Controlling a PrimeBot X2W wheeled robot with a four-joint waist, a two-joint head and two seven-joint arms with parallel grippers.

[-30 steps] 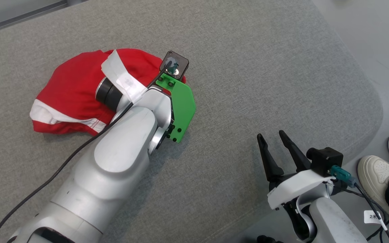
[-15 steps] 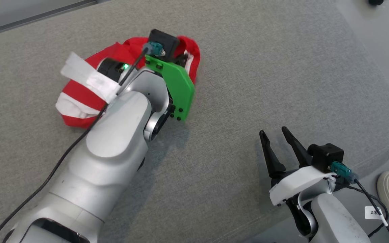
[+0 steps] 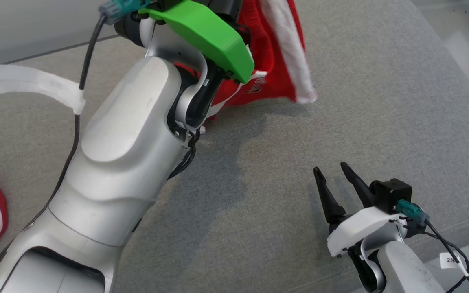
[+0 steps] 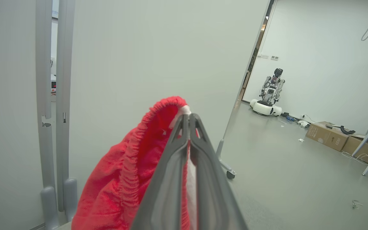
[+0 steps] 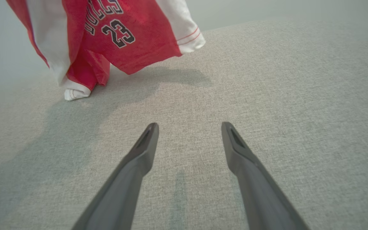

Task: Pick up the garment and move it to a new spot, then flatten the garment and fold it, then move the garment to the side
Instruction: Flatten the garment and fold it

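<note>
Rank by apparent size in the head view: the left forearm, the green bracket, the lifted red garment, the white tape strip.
1. left forearm, though nearest the camera.
2. red garment and green bracket look alike; the garment is partly hidden, so unranked.
3. white tape strip.

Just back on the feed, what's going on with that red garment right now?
The left gripper is shut on the elastic edge of the red garment, holding it up over the grey padded surface, its lowest hem at or near the surface. The right gripper is open and empty, low over the same surface.
</note>
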